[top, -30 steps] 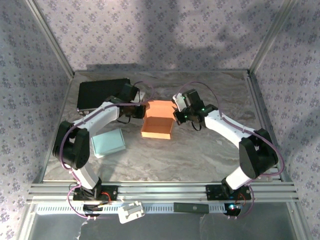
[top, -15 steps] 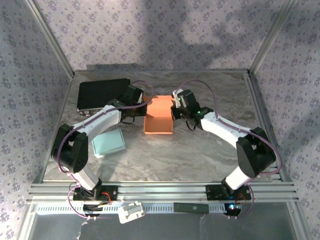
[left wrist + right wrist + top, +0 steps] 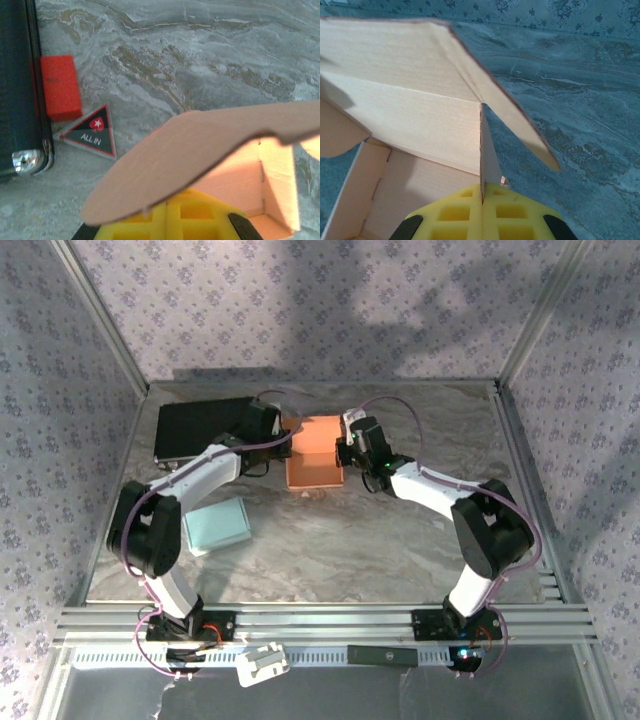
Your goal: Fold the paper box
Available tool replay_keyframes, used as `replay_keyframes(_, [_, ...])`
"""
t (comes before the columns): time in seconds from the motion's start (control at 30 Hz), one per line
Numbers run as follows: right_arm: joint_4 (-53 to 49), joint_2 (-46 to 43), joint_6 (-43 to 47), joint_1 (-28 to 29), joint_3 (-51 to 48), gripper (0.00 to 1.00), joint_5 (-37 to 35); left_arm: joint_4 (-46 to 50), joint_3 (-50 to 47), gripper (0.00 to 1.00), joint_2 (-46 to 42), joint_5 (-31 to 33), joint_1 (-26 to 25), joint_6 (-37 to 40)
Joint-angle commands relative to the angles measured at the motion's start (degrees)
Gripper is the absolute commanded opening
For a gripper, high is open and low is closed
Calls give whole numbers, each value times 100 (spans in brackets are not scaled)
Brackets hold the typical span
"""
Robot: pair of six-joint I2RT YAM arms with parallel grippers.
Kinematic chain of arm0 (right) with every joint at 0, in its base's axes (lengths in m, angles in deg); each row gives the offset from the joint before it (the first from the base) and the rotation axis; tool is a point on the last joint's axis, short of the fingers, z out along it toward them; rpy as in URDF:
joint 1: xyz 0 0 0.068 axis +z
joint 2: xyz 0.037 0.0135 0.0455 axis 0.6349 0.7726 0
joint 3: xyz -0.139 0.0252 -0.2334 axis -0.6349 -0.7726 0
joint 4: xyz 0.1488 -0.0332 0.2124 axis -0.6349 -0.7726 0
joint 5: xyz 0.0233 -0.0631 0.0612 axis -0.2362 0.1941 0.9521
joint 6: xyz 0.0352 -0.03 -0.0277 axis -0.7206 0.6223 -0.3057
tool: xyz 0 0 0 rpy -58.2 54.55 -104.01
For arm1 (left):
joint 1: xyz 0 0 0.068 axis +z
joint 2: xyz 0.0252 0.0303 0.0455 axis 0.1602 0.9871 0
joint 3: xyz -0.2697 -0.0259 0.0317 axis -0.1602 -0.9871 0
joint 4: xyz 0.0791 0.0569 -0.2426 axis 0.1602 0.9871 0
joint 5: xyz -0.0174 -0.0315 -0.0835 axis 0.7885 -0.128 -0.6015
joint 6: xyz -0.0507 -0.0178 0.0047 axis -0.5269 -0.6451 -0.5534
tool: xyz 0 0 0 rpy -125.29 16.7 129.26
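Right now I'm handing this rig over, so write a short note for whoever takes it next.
Left pincer: shut, apparently on the box's left flap.
Right pincer: shut on the box's right wall.
Box: orange, far middle of the table, open side up.
Done: walls are up.
Left: flaps not yet folded in, box not closed.
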State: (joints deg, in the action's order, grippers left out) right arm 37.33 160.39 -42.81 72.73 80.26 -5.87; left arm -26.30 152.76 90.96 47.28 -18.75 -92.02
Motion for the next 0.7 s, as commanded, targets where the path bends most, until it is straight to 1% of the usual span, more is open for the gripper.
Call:
replay_keyframes(0.0, [434,304,-40,-45,255,0,121,-387,422,0,304,-414,34,48])
replay_keyframes(0.2, [798,423,-66,-97,54,0,108,-772,230,0,361,-454,30,99])
replay_keyframes(0.3, [866,375,-59,-72,-50,0,1,-981,-49,0,216,-464,22,57])
replay_keyframes(0.37, [916,305,12,28,-154,0,-273,-1174,-278,0,93,-485,18,27])
replay_keyframes(0.47, [1027,231,-5,136,-332,0,-471,-1430,-597,0,-68,-482,-33,33])
replay_keyframes(0.67, [1376,107,-73,239,-757,0,-517,-1934,-1133,0,-237,-468,-164,-74])
